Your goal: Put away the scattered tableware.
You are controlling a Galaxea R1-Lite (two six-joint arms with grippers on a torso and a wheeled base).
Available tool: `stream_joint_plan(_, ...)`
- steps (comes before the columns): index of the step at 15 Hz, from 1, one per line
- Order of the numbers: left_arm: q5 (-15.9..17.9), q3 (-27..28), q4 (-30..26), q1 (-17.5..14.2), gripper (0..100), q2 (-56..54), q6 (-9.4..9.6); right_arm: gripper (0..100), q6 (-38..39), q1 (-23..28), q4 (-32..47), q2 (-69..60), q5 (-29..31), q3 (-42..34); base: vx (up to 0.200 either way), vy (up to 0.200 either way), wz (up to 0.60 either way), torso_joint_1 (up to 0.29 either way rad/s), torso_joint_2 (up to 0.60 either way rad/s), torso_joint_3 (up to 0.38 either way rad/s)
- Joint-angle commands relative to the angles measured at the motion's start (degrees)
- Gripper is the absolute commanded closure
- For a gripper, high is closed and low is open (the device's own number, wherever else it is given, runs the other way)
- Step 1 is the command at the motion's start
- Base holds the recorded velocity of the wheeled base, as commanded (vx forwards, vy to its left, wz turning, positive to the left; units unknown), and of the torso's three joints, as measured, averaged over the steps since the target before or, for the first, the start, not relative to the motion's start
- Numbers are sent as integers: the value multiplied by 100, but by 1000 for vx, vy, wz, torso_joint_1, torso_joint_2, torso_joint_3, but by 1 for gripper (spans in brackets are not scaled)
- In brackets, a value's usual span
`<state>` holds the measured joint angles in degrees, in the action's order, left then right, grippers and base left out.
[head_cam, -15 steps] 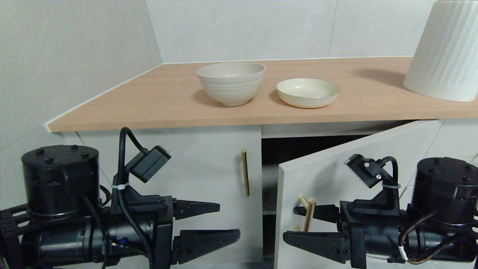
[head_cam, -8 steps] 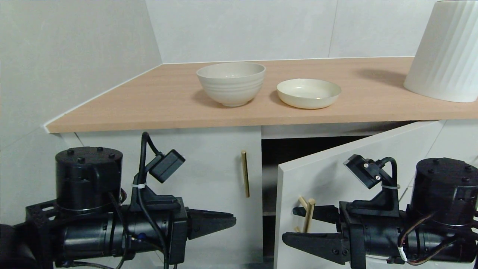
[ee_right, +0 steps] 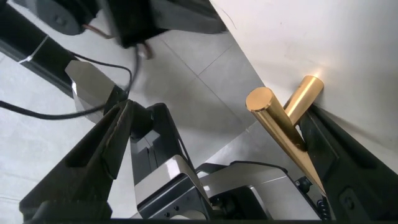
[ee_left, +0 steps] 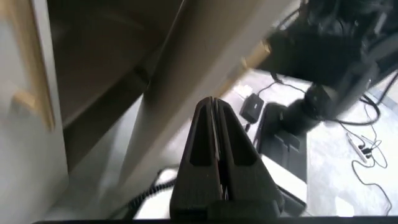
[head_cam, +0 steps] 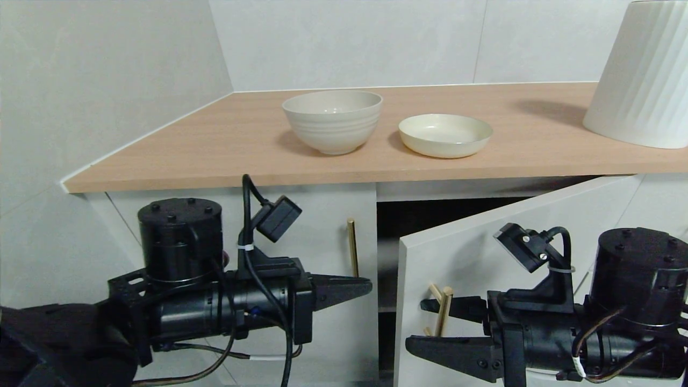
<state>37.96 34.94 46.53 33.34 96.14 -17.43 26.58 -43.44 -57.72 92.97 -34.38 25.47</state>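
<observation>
Left gripper [head_cam: 368, 284] slides forward, claw now pinched shut, near the left door handle [head_cam: 352, 247], while right gripper [head_cam: 417, 323] gapes wide around the right door handle [head_cam: 446, 302].

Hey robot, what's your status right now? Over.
Left end effector shut, by left door handle. Right end effector open around right door handle, door ajar. Bowl, dish on counter, untouched.
</observation>
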Motion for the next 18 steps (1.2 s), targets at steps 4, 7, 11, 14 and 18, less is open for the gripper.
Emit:
stream_joint_plan(4,-632,162,1121,296,100,1223,47,0,-3,2,-2,20,19,2,0,0,0,0,0,0)
stream_joint_plan(7,-861,39,1701,428,100,1390,108,0,-3,2,-2,11,28,2,0,0,0,0,0,0)
stream_joint_plan(11,-1344,31,2062,656,100,1601,548,0,-3,2,-2,11,28,-7,0,0,0,0,0,0)
stream_joint_plan(14,-1643,31,3046,841,100,2094,583,0,-12,19,-2,-7,28,-42,0,0,0,0,0,0)
stream_joint_plan(18,-1678,48,3187,946,100,2164,583,0,-65,63,-2,-42,168,-112,0,0,0,0,0,0)
